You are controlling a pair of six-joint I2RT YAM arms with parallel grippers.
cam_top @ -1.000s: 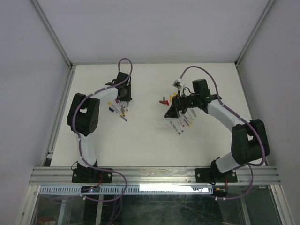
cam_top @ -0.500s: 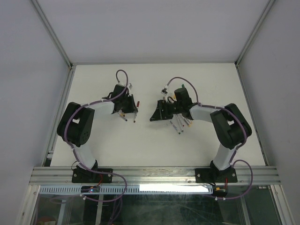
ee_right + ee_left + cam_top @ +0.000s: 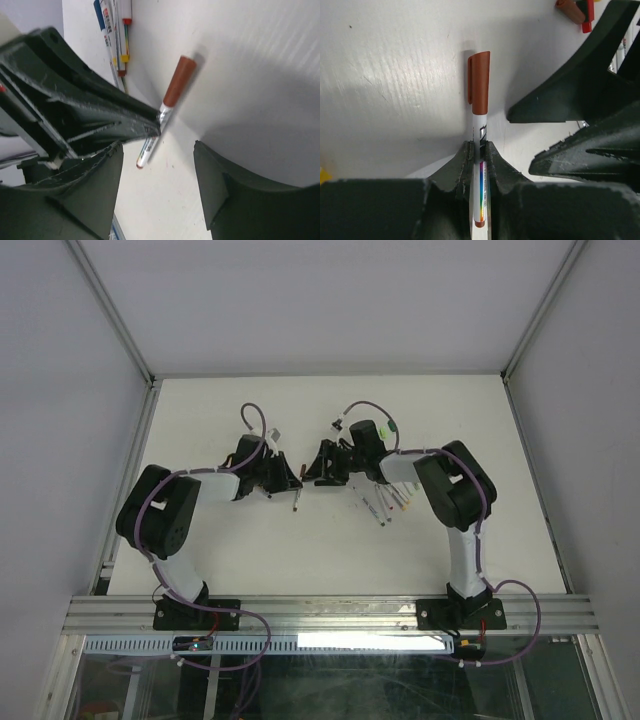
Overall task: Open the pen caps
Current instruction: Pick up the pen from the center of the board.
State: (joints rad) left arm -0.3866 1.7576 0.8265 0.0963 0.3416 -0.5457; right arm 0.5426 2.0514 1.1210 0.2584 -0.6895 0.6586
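Observation:
My left gripper (image 3: 479, 145) is shut on the white barrel of a pen (image 3: 480, 131), held just above the table. The pen's brown-red cap (image 3: 480, 82) is on and sticks out past my fingertips. The same cap (image 3: 179, 80) and barrel (image 3: 151, 142) show in the right wrist view. My right gripper (image 3: 158, 145) is open and empty, its jaws wide apart, the cap a little beyond and not between them. From above, the left gripper (image 3: 288, 478) and right gripper (image 3: 320, 462) face each other closely, the pen's rear end (image 3: 296, 500) poking out.
Two loose caps, brown (image 3: 570, 9) and red (image 3: 587, 15), lie on the table beyond the right gripper's fingers (image 3: 570, 100). A cluster of pens (image 3: 385, 502) lies right of centre. More pens (image 3: 114, 30) show in the right wrist view.
Both arms swung inward to the table's middle. The left gripper carried the pen to the right, and the right gripper moved left until it faces the pen's cap.

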